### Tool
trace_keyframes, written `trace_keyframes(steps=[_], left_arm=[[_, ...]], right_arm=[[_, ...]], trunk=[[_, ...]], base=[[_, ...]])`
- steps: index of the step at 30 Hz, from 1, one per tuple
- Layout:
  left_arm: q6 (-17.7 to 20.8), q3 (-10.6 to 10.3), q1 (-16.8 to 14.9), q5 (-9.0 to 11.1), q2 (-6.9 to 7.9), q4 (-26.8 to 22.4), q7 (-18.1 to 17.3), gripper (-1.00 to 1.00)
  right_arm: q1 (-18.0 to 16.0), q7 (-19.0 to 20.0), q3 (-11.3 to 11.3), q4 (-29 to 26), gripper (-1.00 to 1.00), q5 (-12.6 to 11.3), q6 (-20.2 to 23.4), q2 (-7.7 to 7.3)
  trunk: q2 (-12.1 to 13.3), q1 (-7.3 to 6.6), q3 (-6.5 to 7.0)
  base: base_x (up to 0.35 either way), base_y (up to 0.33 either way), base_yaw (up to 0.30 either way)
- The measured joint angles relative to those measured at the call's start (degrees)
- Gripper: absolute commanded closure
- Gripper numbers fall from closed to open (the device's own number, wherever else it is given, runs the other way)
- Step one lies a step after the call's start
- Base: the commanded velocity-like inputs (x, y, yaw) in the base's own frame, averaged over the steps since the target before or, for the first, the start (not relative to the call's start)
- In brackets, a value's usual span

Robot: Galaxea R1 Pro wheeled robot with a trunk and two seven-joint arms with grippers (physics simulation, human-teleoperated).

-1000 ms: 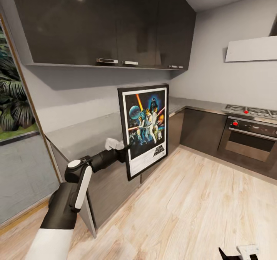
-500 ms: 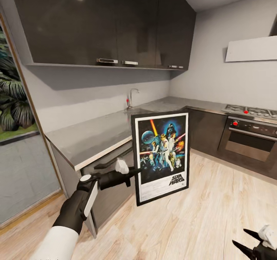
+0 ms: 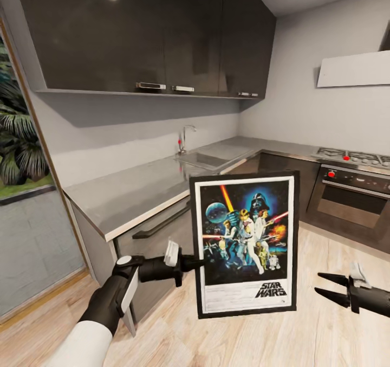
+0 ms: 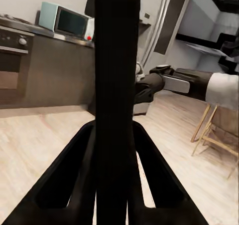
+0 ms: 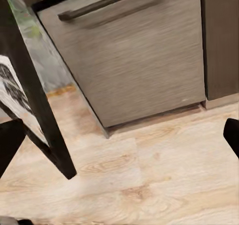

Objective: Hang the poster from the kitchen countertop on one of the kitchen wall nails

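Starting at the left: the left gripper (image 3: pixel 196 262) is clamped on the left edge of the poster (image 3: pixel 245 242), and the left wrist view confirms it, with the black frame (image 4: pixel 115 105) running straight between the two fingers (image 4: pixel 69 180). The poster sits upright, a touch tilted, held out over the wood floor (image 3: pixel 227 340) and clear of the kitchen countertop (image 3: pixel 135 188) behind it. Off to the right, the right gripper (image 3: pixel 331 288) hangs near the poster's right edge with its fingers spread and nothing in them.

For the carry, I'd say keep the pinch firm and the frame vertical, since a one-edge grip lets a flat panel swing (the right arm could steady the far side). I can't make out any wall nail from here, so finding one comes first.

Room-wise: the counter corner is near on the left, oven (image 3: pixel 355 193) far right, with open floor between.
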Motion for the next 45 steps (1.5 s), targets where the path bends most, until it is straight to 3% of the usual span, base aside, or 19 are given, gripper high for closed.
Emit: trace_keyframes(steps=[7, 12, 19, 26, 34, 45], left_arm=[[0.0, 0.1, 0.0, -0.1, 0.28, 0.6, -2.8, 1.0], [-0.6, 0.1, 0.0, -0.2, 0.35, 1.0, -3.1, 1.0], [-4.5, 0.2, 0.0, -0.1, 0.48, 3.2, -3.3, 1.0], [-5.0, 0.2, 0.0, -0.1, 1.39, 3.5, -3.4, 1.0], [-5.2, 0.2, 0.0, 0.0, 1.6, 3.5, -3.6, 1.0], [-5.2, 0.1, 0.0, 0.0, 1.55, 3.6, -3.6, 1.0]], right_arm=[[-0.1, 0.9, 3.2, -0.2, -1.0, 0.3, -0.1, -1.24], [-0.1, 1.2, 3.9, -0.2, -1.0, 0.4, 0.0, -2.1], [-0.2, 1.6, 7.8, -0.3, -1.0, 0.3, -0.1, -2.85], [-0.2, 1.6, 9.5, -0.2, -1.0, 0.3, -0.1, -3.66], [-0.2, 1.6, 15.7, -0.2, -1.0, -0.1, 0.1, -3.32], [-0.3, 1.6, 16.5, -0.3, -1.0, -0.2, 0.2, -2.92]], trunk=[[0.0, 0.0, 0.0], [0.0, 0.0, 0.0], [0.0, 0.0, 0.0], [0.0, 0.0, 0.0], [0.0, 0.0, 0.0], [0.0, 0.0, 0.0]], base=[[0.0, 0.0, 0.0], [0.0, 0.0, 0.0], [0.0, 0.0, 0.0], [0.0, 0.0, 0.0], [0.0, 0.0, 0.0], [0.0, 0.0, 0.0]])
